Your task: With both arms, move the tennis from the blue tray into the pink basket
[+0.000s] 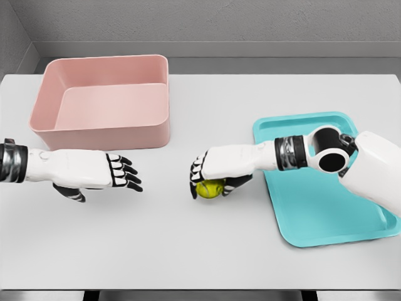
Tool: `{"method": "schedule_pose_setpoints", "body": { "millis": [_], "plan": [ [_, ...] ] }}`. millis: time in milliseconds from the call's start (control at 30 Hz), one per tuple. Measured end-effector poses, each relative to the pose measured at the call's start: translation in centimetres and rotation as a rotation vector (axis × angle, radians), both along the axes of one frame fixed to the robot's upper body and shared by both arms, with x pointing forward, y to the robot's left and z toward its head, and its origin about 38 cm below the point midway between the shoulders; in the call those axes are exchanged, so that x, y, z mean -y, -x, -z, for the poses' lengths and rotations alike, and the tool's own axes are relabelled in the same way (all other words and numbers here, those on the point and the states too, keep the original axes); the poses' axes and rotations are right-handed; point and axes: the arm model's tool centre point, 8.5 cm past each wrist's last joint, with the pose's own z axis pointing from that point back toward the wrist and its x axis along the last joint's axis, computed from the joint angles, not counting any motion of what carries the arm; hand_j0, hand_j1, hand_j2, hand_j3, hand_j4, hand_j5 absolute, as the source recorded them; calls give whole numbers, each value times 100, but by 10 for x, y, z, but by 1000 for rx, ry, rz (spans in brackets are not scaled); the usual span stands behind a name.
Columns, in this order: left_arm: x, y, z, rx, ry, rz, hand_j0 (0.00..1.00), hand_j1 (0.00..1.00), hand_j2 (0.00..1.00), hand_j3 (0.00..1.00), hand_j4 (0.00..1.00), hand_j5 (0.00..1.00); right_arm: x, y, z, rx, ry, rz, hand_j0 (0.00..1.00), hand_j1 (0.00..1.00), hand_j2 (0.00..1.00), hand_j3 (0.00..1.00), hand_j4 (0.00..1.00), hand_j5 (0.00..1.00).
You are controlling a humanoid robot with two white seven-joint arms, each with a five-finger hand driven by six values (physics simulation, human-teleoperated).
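Note:
A yellow-green tennis ball is at the middle of the white table, left of the blue tray. My right hand reaches in from the right across the tray's left edge, and its fingers curl over and around the ball. The pink basket stands at the back left and has nothing in it. My left hand hovers below the basket's front wall, fingers spread and pointing right toward the ball, about a hand's length from it and holding nothing.
The white table runs to a front edge at the bottom of the picture. A grey wall lies behind the basket. The right forearm and elbow lie over the tray's upper part.

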Motion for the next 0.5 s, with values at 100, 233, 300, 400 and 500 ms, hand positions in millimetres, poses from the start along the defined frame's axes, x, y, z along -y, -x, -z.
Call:
{"method": "schedule_pose_setpoints", "body": {
  "millis": [100, 233, 300, 400, 500],
  "plan": [
    [0, 0, 0, 0, 1, -1, 100, 100, 100, 100, 100, 100, -4, -1, 3, -1, 6, -2, 53, 53, 53, 53, 53, 53],
    [0, 0, 0, 1, 3, -1, 100, 100, 100, 100, 100, 100, -9, -3, 7, 1, 12, -4, 53, 53, 53, 53, 53, 53],
    [0, 0, -1, 2, 4, -1, 100, 100, 100, 100, 100, 100, -12, -5, 11, -2, 17, -1, 53, 53, 53, 53, 53, 53],
    [0, 0, -2, 5, 8, -1, 100, 100, 100, 100, 100, 100, -15, -8, 16, -9, 24, 4, 53, 53, 53, 53, 53, 53],
    [0, -1, -2, 6, 10, -2, 100, 100, 100, 100, 100, 100, -17, -10, 19, -12, 33, 6, 53, 53, 53, 53, 53, 53]
  ]
}}
